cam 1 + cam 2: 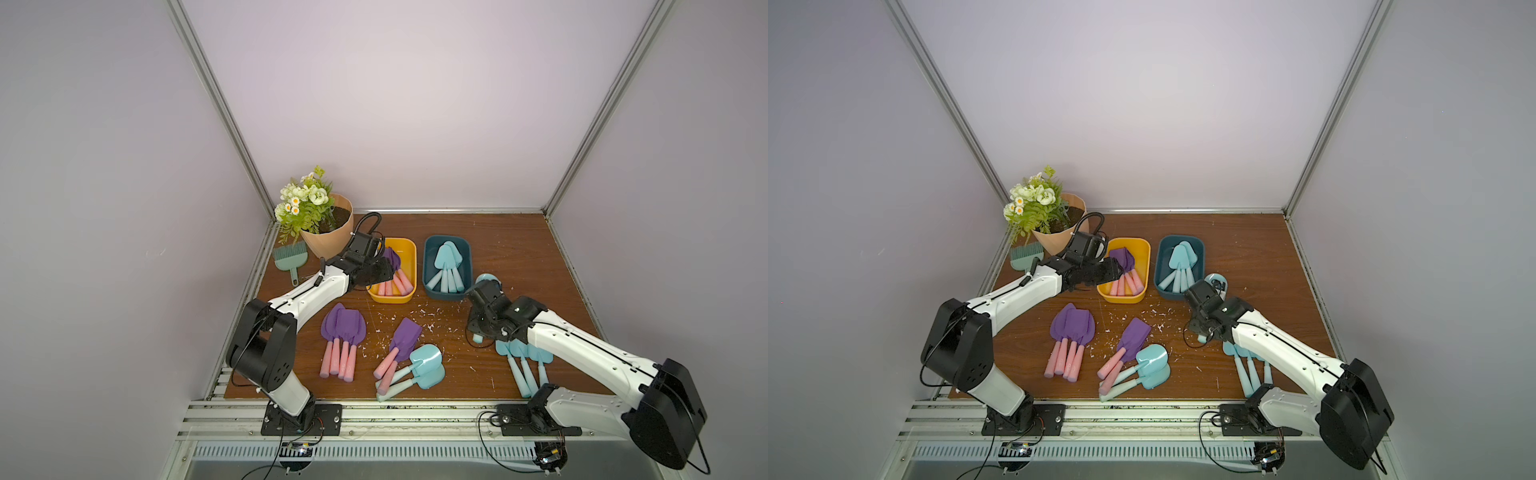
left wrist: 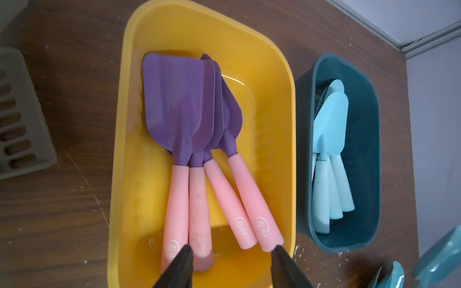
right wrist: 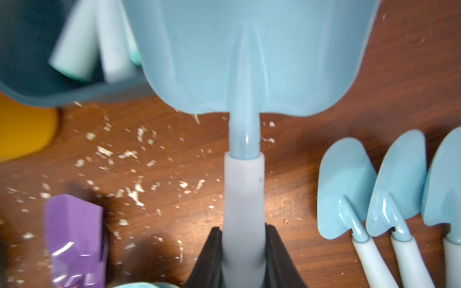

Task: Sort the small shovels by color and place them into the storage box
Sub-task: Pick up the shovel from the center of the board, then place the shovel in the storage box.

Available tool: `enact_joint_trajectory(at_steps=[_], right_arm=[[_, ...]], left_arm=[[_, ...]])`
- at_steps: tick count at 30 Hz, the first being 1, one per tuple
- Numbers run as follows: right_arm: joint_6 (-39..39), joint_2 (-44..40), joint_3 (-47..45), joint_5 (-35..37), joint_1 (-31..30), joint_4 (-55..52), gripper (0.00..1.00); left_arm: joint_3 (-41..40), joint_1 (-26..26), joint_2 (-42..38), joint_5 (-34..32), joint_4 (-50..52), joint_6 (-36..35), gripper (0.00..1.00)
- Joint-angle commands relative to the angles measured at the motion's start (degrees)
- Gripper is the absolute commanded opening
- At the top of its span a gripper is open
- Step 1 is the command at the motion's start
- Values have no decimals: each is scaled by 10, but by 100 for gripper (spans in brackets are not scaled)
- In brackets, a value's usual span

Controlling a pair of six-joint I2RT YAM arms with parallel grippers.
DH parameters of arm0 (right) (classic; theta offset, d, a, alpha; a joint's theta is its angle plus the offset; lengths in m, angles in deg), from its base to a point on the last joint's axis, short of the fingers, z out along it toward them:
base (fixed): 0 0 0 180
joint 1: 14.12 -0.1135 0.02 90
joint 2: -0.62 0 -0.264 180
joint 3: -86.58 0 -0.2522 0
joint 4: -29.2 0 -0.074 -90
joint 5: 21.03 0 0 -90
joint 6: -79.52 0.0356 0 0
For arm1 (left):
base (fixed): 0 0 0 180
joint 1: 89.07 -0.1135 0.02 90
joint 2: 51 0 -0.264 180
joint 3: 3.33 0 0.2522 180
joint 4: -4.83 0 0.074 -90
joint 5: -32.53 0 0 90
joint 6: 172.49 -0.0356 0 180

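In the left wrist view my left gripper (image 2: 232, 248) hangs open over the near end of the yellow storage box (image 2: 124, 124), with nothing between its fingers. Several purple shovels (image 2: 179, 104) with pink handles lie in that box. My right gripper (image 3: 244, 227) is shut on the handle of a light blue shovel (image 3: 249, 62), whose blade reaches the teal storage box (image 1: 428, 266). That box holds several light blue shovels (image 1: 446, 266). On the table lie a group of purple shovels (image 1: 343, 328), a mixed pile with two purple shovels (image 1: 405, 336) and blue shovels (image 1: 426, 359), and more blue shovels (image 3: 346, 187) beside my right arm.
A flower pot (image 1: 328, 232) stands at the back left, with a green brush (image 1: 291, 255) beside it. A slotted scoop (image 2: 17, 112) lies left of the yellow box. White crumbs (image 1: 415, 316) are scattered on the wooden table. Walls close in the back and both sides.
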Motion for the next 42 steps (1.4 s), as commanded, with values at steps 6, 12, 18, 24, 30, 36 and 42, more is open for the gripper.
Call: enact_joint_trajectory(at_steps=[6, 12, 18, 24, 30, 36, 42], right_arm=[[-163, 180, 231, -70, 58, 82, 9], [-186, 328, 351, -133, 66, 73, 10], [-180, 403, 377, -163, 71, 73, 11], [-177, 427, 370, -168, 78, 80, 12], [-174, 440, 374, -168, 81, 79, 25], [-167, 450, 373, -167, 86, 80, 28], [-165, 448, 368, -163, 87, 82, 30]], left_arm=[[-54, 3, -38, -10, -14, 15, 53], [-73, 3, -61, -21, 0, 10, 53], [-72, 3, -88, -45, 53, -41, 54], [-93, 8, -113, -29, 83, -76, 54], [-111, 17, -119, 16, 120, -103, 54], [-137, 41, -145, 55, 145, -111, 55], [-149, 77, -158, 67, 176, -115, 56]])
